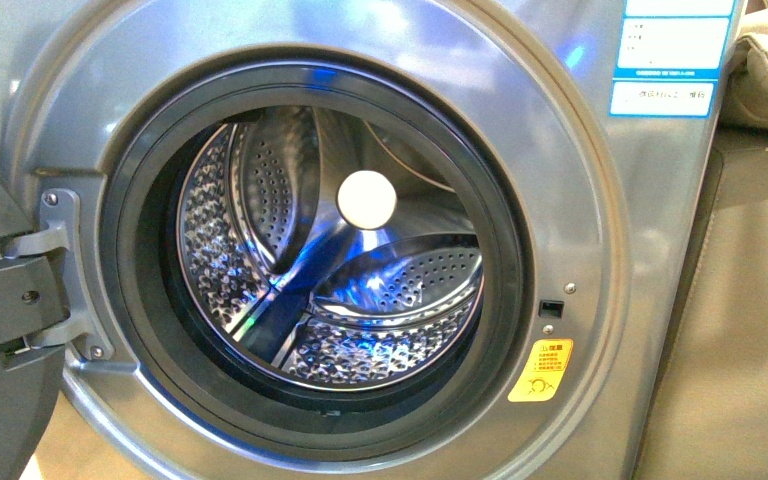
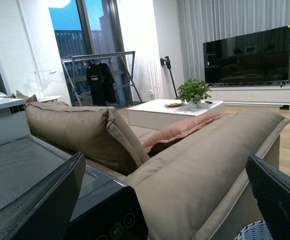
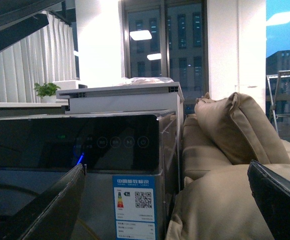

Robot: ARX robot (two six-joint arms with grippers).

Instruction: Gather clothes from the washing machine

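The washing machine (image 1: 600, 250) fills the front view, silver-grey, with its round door (image 1: 0, 330) swung open to the left. Its perforated steel drum (image 1: 330, 290) is lit blue, and only a white round disc (image 1: 367, 199) shows at the back. Dark clothes hang on a rack by the window. Neither gripper appears in the front view. My left gripper (image 2: 165, 156) is open, its dark fingers (image 2: 45, 200) spread over the machine's black top panel (image 2: 110, 215) and a sofa. My right gripper (image 3: 165, 164) is open too, facing the machine's control panel (image 3: 85, 142), with nothing between its fingers.
A beige sofa (image 2: 199, 165) stands right beside the machine (image 3: 219, 200). The rim of a woven basket (image 2: 257, 231) shows low in the left wrist view. A yellow sticker (image 1: 541, 370) and blue label (image 3: 134, 207) mark the machine's front. A coffee table (image 2: 169, 111) and TV (image 2: 247, 55) lie beyond.
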